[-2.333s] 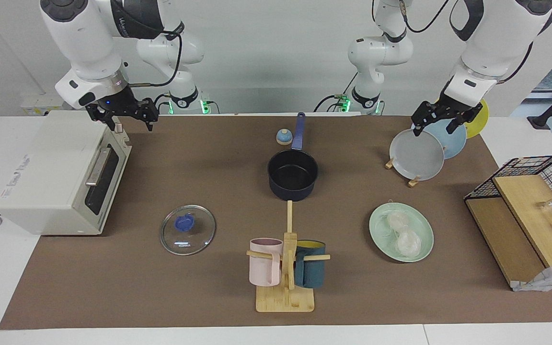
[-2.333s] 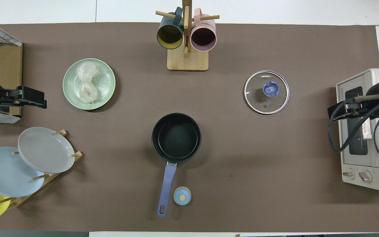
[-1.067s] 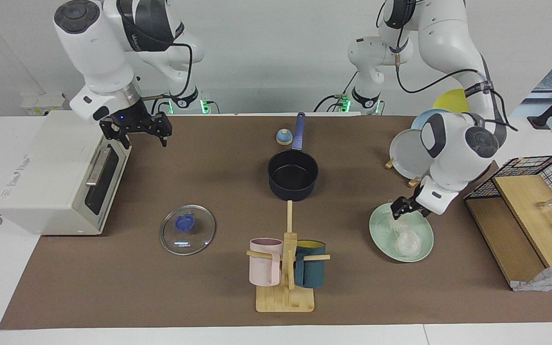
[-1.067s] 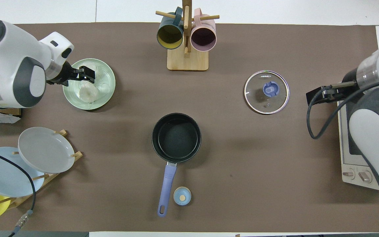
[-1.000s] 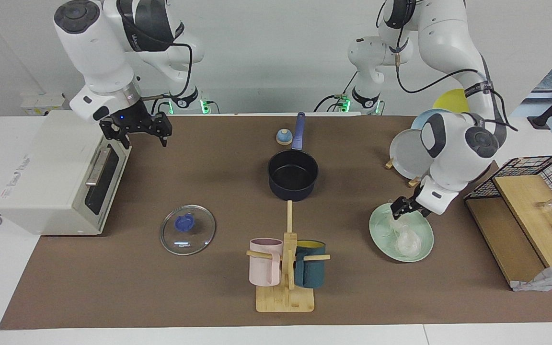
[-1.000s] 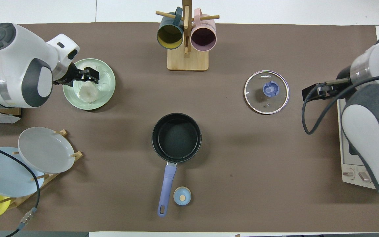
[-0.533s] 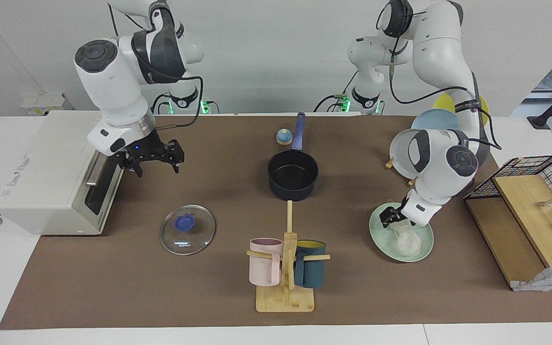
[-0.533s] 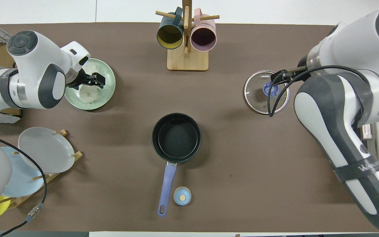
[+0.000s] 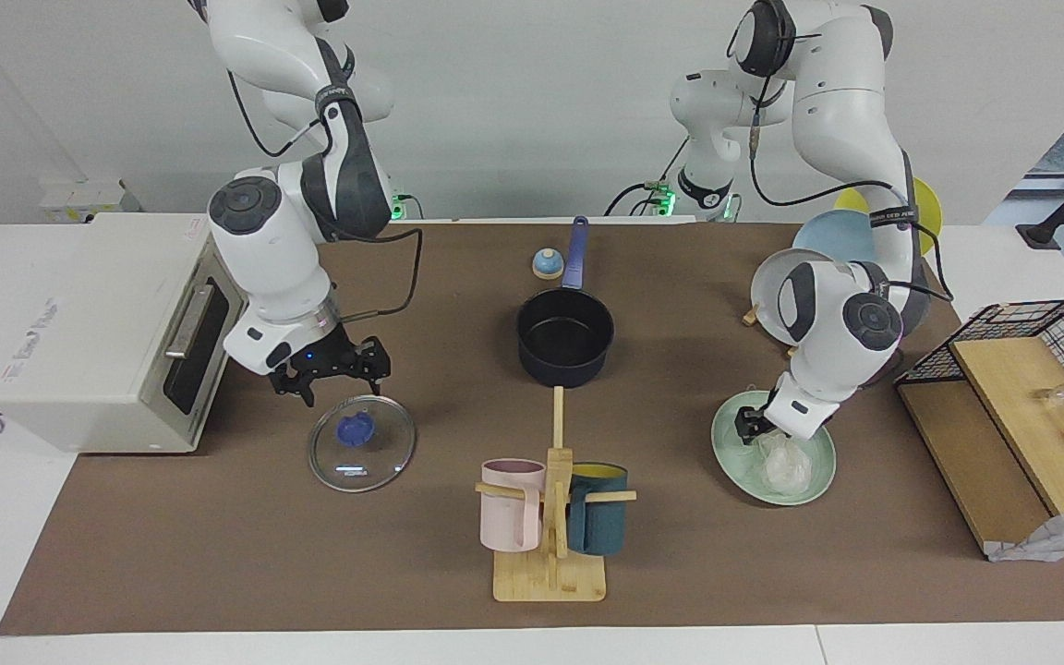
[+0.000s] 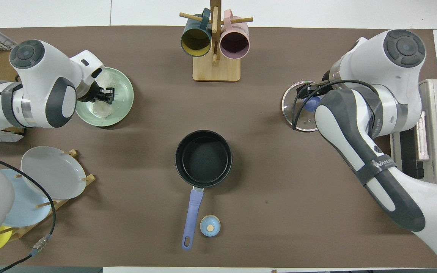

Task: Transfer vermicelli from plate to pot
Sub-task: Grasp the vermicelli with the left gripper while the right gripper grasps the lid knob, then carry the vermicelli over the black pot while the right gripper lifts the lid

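Observation:
The vermicelli (image 9: 786,466) lies as a whitish wrapped bundle on the pale green plate (image 9: 816,480) toward the left arm's end of the table. My left gripper (image 9: 754,430) is down on the bundle's middle, its fingers partly open and closing on it. From overhead the same gripper (image 10: 107,94) covers part of the vermicelli (image 10: 101,108) on the plate (image 10: 124,99). The dark navy pot (image 9: 564,337) stands empty mid-table, its blue handle (image 10: 192,212) pointing toward the robots. My right gripper (image 9: 338,383) hangs open just over the glass lid (image 9: 361,445).
A wooden mug rack (image 9: 550,554) with a pink and a teal mug stands farther from the robots than the pot. A toaster oven (image 9: 98,323) sits at the right arm's end. Upright plates in a rack (image 10: 51,172), a wire basket (image 9: 1049,337) and a small blue knob (image 9: 547,264) are also here.
My left gripper has come down onto the plate and its fingers are closing on the vermicelli. The right arm has swung from the toaster oven to over the glass lid.

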You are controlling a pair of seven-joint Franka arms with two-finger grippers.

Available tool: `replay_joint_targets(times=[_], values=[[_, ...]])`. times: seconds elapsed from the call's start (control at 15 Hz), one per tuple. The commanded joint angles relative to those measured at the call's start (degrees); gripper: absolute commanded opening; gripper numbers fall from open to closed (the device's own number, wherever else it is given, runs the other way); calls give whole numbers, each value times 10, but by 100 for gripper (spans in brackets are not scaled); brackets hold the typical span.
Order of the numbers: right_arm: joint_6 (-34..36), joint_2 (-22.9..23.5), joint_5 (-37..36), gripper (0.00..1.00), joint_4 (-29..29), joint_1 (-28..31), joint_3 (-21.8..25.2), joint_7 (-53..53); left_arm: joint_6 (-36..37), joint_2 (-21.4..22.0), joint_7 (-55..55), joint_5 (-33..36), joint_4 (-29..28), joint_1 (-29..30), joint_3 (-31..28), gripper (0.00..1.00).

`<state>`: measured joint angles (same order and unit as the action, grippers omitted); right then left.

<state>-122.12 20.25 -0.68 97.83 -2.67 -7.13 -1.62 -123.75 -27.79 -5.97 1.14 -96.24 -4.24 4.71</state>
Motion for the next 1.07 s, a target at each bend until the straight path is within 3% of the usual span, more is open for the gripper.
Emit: replay_joint_targets(times=[0.0,0.2,0.33,0.47,0.6,0.8,1.0], values=[[-35,22,-1,100,5,6,-2,28,97,25,4,-12,66,-6,-1,0],[-58,37,-1,100,12,11,-2,76,228,85,-33,-92,115,-10,-1,0],[-69,43,-1,100,14,10,-2,81,289,121,-98,-107,126,-30,4,0],[-90,44,-1,100,30,9,-2,83,309,169,-171,-131,124,-64,18,0],[-110,43,-2,100,47,7,-2,84,325,188,-223,-140,112,-104,28,0],[-113,47,-4,100,49,6,-1,95,264,240,-268,-156,-2,-175,29,0],[-113,52,-8,99,49,11,-1,114,177,248,-302,-160,-103,-233,28,0]])
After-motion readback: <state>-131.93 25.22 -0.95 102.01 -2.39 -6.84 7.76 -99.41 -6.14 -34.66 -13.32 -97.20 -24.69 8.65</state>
